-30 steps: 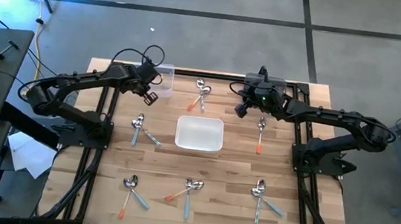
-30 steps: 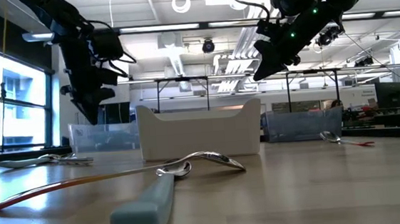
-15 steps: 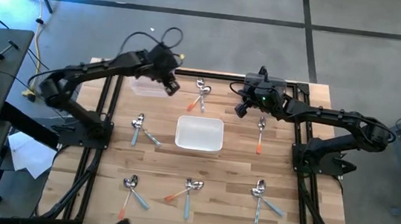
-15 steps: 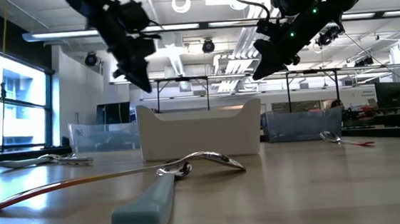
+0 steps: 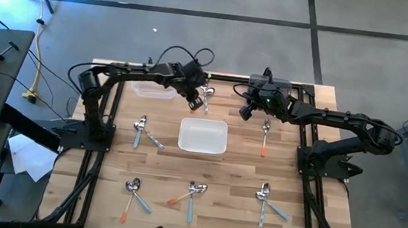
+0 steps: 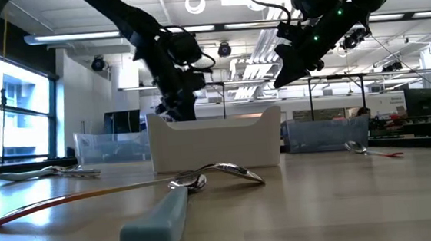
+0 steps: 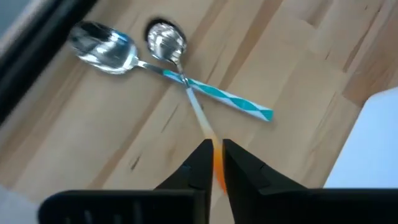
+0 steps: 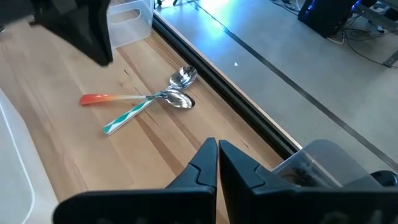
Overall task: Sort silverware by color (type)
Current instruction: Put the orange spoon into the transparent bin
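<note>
Clear plastic forms the small bin just behind the left pincer, handy as one sorting target. That pincer hangs over the crossed pair of spoons at the desk's far edge, its dark fingers parted only by a narrow slit, nothing pinched; the orange-handled steel spoon runs straight into the slit, which suggests a pickup being lined up. Across it lies the teal-and-white striped spoon, flat-handled, its polished bowl mirror-bright against the pale, grainy butcher-block desk. Nearer the viewer than this pincer sits the white, matte, rounded rectangular bin, central so either arm can reach it. Other spoon clusters lie scattered well apart toward the desk's near edge, unsorted. Rightward, the right pincer waits raised, fingers pressed together, empty; just beside it rests another orange-handled spoon, slim and straight.
</note>
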Controlling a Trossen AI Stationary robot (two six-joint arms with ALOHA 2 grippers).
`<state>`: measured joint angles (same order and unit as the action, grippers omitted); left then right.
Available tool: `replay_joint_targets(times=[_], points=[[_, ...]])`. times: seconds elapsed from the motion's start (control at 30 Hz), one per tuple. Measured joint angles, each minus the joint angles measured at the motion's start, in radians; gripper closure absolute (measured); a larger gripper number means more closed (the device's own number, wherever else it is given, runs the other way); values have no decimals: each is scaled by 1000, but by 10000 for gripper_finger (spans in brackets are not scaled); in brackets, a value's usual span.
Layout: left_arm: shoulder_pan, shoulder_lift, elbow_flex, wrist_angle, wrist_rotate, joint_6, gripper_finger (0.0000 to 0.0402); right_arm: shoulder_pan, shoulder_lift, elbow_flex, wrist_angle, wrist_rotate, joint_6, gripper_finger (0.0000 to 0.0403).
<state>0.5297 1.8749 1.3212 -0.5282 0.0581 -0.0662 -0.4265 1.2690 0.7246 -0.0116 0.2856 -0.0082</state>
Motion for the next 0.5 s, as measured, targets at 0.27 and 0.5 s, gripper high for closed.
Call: replay_joint_targets(times=[0.27, 0.5], points=[[-14, 76, 2, 67, 37, -30, 298, 0, 0, 0, -1, 0, 0, 402], [-16, 123, 2, 133, 6, -35, 259, 0, 0, 0, -2, 0, 0, 402]])
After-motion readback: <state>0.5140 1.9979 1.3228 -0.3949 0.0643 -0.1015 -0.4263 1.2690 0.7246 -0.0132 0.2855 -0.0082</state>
